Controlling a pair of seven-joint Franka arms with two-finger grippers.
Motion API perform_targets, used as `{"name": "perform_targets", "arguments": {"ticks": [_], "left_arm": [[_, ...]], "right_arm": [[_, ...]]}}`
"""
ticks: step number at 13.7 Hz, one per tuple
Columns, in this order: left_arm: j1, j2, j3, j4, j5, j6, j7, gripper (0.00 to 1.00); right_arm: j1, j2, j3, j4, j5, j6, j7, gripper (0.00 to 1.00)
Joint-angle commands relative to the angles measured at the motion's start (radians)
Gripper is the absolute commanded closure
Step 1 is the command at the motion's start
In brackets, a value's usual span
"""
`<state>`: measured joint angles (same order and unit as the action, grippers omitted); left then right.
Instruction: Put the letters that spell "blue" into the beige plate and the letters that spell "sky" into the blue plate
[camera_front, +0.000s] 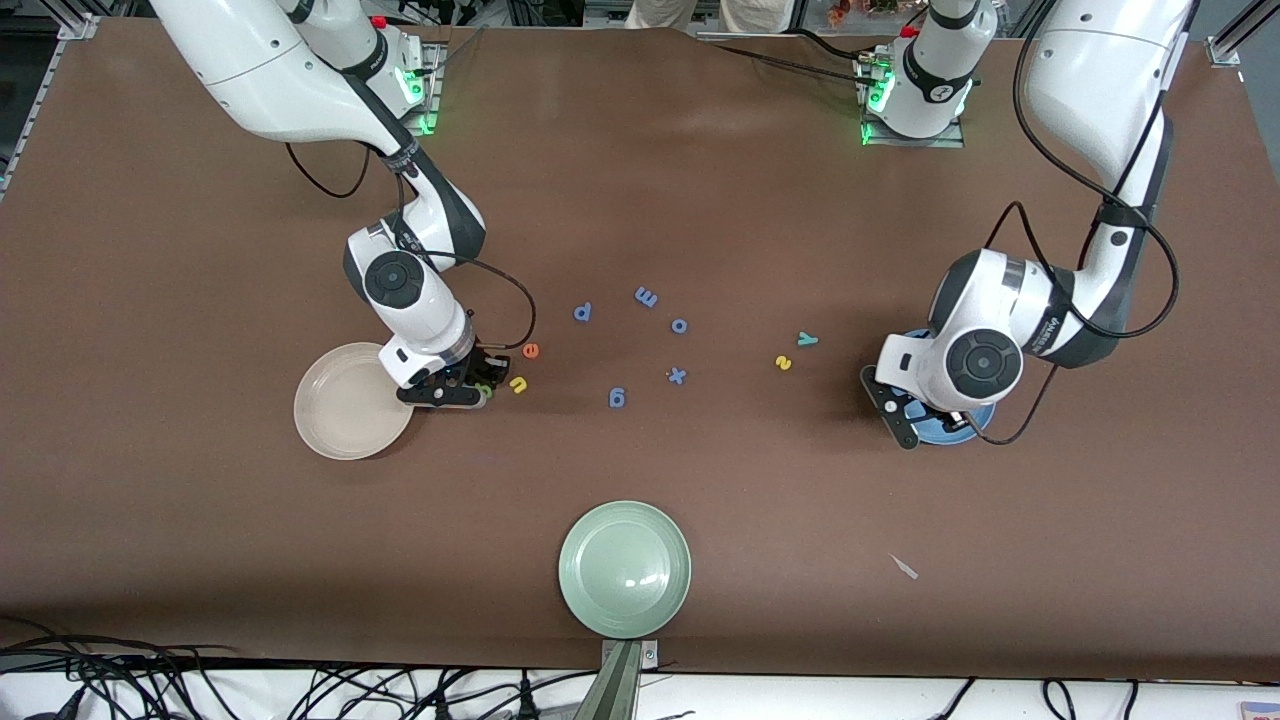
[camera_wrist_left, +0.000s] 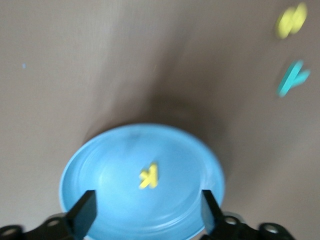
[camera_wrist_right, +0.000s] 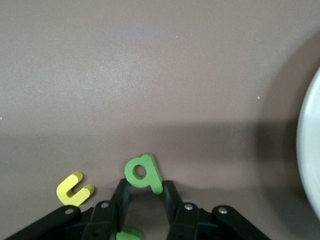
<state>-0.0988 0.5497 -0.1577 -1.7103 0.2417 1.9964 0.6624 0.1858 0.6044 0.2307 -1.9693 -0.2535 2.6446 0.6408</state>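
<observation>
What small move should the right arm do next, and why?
Probably lift the green b and carry it over the beige plate. The right hand already has its fingers around the b on the table, and the plate beside it has no letters.

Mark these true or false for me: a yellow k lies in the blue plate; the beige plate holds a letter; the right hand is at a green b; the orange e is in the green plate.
1. A yellow k lies in the blue plate. True.
2. The beige plate holds a letter. False: no letter in it.
3. The right hand is at the green b. True.
4. The orange e is in the green plate. False: it lies on the table.
</observation>
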Motion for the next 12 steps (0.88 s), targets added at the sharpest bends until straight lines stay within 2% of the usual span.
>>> {"name": "perform_targets", "arguments": {"ticks": [1,5,8,12], "left_arm": [[-0.009,-0.024,-0.057,-0.028,-0.044,-0.002,-0.174,0.00],[-0.012,0.004,-0.131,-0.043,-0.042,0.059,-0.426,0.00],[-0.033,0.041,-0.148,-0.097,-0.039,0.201,-0.582,0.00],[-0.079,0.044,-0.146,-0.222,-0.024,0.438,-0.727,0.00]], "right_arm": [[-0.002,0.005,-0.002,0.007,-0.016,0.015,-0.023,0.64],[-0.002,-0.018,-0.013,0.013,-0.013,-0.006,-0.066,0.64],[-0.002,-0.031,-0.016,0.015,-0.012,-0.028,-0.076,0.64],[-0.002,-0.021,-0.016,0.013,-0.009,-0.028,-0.070,0.64]]}}
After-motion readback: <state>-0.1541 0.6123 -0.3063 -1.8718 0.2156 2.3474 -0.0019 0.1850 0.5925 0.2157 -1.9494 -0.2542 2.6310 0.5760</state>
